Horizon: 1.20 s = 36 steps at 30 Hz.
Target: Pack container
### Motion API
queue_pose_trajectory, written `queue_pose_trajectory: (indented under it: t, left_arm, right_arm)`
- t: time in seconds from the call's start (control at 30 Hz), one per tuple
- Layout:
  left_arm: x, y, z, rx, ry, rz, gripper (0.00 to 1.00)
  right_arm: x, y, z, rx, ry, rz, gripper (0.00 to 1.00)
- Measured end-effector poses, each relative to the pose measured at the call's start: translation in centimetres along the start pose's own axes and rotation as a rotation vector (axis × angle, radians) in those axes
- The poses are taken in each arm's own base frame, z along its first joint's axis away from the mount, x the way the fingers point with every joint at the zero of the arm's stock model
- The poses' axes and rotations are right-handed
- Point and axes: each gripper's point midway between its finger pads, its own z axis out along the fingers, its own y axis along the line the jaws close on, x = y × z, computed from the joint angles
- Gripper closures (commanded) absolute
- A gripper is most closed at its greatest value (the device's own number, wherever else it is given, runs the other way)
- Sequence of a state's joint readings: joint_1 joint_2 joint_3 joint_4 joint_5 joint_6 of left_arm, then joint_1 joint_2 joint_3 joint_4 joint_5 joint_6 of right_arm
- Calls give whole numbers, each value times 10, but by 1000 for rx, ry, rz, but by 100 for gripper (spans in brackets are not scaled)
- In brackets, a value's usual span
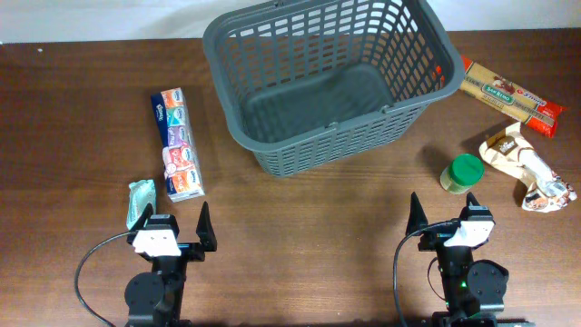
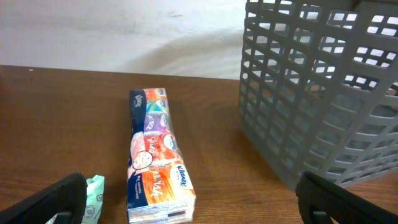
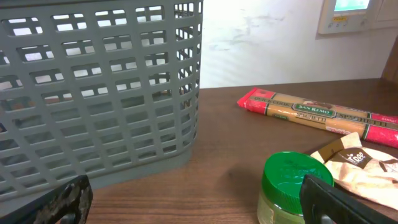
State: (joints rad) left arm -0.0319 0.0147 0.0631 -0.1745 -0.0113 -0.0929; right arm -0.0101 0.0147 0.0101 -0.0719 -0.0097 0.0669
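The container [image 1: 309, 156] stands at the middle of the table's [image 1: 318, 236] far edge, and its base looks bare, so packing has yet to start. Both arms sit at the near edge. The left gripper [image 1: 174, 222] and the right gripper [image 1: 443, 218] each have their jaws wide apart and hold nothing.

The first step is probably a pick, one item per arm. On the left, the tissue pack [image 1: 176, 143] lies lengthwise between the gripper and the container. It should be taken across its narrow width near the middle, so it hangs level. A small green packet [image 1: 139, 198] lies just beside the left gripper, though what it holds cannot be read from here.

On the right, the green-lidded jar [image 1: 463, 173] is nearest. It should be gripped on the body below the lid and kept upright. The spaghetti packet [image 1: 508, 98] by the far right corner and the brown bag [image 1: 526, 168] near the right edge can follow. Each item should be lifted clear of the thick rim before it is lowered in.
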Motion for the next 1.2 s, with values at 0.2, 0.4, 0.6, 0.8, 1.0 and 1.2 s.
queue_pose_trajectory:
  t: [0.2, 0.4, 0.6, 0.8, 1.0, 1.2]
  left_arm:
    - [0, 0, 0, 0, 0, 0, 1]
    - [0, 0, 0, 0, 0, 0, 1]
    - [0, 0, 0, 0, 0, 0, 1]
    - [0, 0, 0, 0, 0, 0, 1]
    - [0, 0, 0, 0, 0, 0, 1]
    - [0, 0, 0, 0, 0, 0, 1]
  right_arm:
    - [0, 0, 0, 0, 0, 0, 1]
    - [0, 0, 0, 0, 0, 0, 1]
    - [-11, 2, 0, -8, -46, -1, 1]
    - [-28, 9, -5, -46, -68, -7, 1]
    - [-63, 6, -21, -10, -1, -73, 1]
    - [-125, -2, -24, 58, 122, -172, 1]
